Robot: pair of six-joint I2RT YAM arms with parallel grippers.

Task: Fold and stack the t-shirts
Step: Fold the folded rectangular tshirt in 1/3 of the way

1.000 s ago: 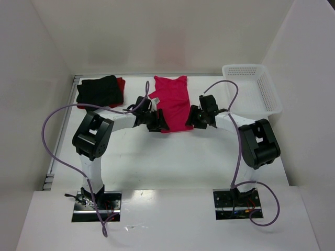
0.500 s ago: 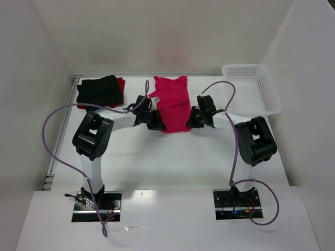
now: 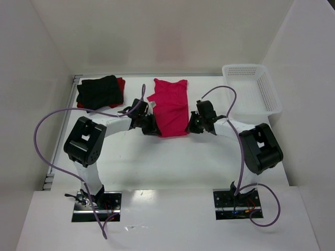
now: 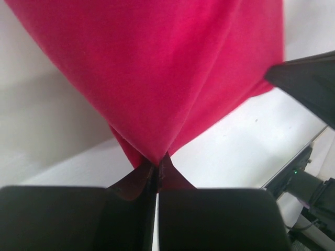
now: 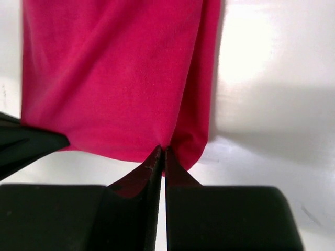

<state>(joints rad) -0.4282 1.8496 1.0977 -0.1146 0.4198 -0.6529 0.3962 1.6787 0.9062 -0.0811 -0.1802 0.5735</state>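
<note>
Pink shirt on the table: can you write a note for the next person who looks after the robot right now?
Left gripper: shut on the pink t-shirt, pinching its near left corner.
Right gripper: shut on the pink t-shirt, pinching its near right corner.
Where things are: the pink t-shirt lies as a long strip in the middle of the table. The black t-shirt is folded at the far left, on top of the darker red t-shirt.
Done: black and darker red are folded and stacked.
Left: probably fold the pink one's near edge over, then put it on the stack.
</note>
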